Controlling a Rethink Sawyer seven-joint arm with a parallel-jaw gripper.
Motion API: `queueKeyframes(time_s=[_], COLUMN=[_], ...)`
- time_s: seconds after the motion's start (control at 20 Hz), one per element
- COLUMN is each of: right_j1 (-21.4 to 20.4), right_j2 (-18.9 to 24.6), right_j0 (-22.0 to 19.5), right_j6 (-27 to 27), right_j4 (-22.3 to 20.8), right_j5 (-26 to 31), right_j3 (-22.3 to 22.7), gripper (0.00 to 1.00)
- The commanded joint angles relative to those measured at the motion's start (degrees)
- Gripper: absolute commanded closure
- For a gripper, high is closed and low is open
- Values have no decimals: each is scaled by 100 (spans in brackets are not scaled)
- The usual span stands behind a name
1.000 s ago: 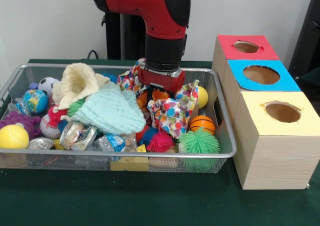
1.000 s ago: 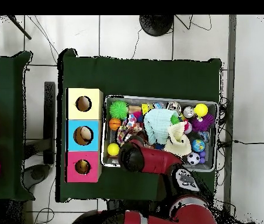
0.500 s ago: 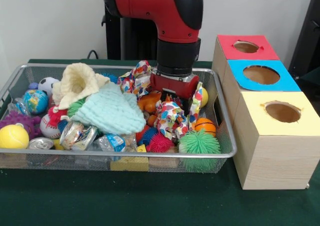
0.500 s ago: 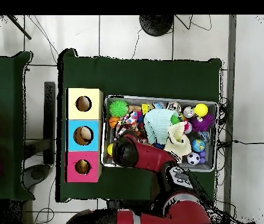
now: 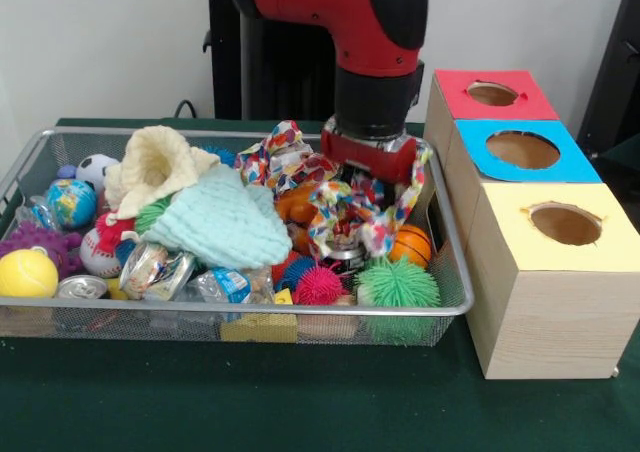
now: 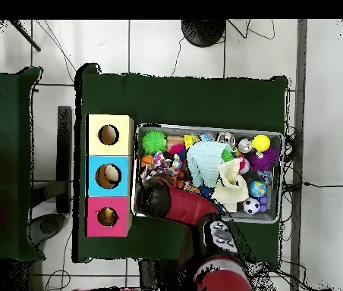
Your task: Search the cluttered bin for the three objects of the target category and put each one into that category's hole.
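Front view: wire-mesh bin (image 5: 452, 310) sits on the green table (image 5: 300, 402), filling the left and centre of the frame. Three wooden boxes stand in a row just beside its 3 o'clock end: yellow-topped box (image 5: 555, 272) nearest the camera, blue-topped box (image 5: 520, 152) behind it, red-topped box (image 5: 490, 94) farthest. Each top has one round hole.

The gripper (image 5: 350, 234) hangs below the red and black arm (image 5: 350, 12), inside the bin toward its 3 o'clock end. A polka-dot cloth (image 5: 375, 217) is draped around it and hides the fingers, so I cannot tell whether the jaws are spread or pressed together. The cloth appears lifted with the gripper, but the contact is not visible.

Bin contents, front view: green spiky ball (image 5: 398, 284) at 5 o'clock of the gripper, against the near wall; small basketball (image 5: 411, 244) just above it; pink spiky ball (image 5: 320, 284) to its 9 o'clock. Mint knitted cloth (image 5: 225, 222) at bin centre, cream knitted cloth (image 5: 155, 167) at its 11 o'clock. Yellow tennis ball (image 5: 27, 272) at the 9 o'clock end, globe ball (image 5: 70, 202) above it.

Overhead view: the arm (image 6: 186, 212) covers the bin's (image 6: 282, 176) corner nearest the red-topped box (image 6: 106, 217); the gripper is hidden beneath it.
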Motion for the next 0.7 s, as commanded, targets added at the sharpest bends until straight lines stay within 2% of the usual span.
queueKeyframes(time_s=[0.05, 0.15, 0.25, 0.4, 0.5, 0.7], right_j1=[-686, -881, -1063, -1294, -1377, -1320], right_j2=[-1052, -1210, -1205, -1203, -1121, -978], right_j0=[1100, 1102, 1001, 925, 837, 706], right_j6=[658, 285, 108, -129, -223, -158], right_j4=[-69, -381, -514, -749, -889, -1294], right_j5=[2735, 3386, 4124, 4688, 4580, 3414], right_j3=[-582, -882, -1072, -1260, -1202, -878], gripper=[0, 0, 0, 0, 0, 0])
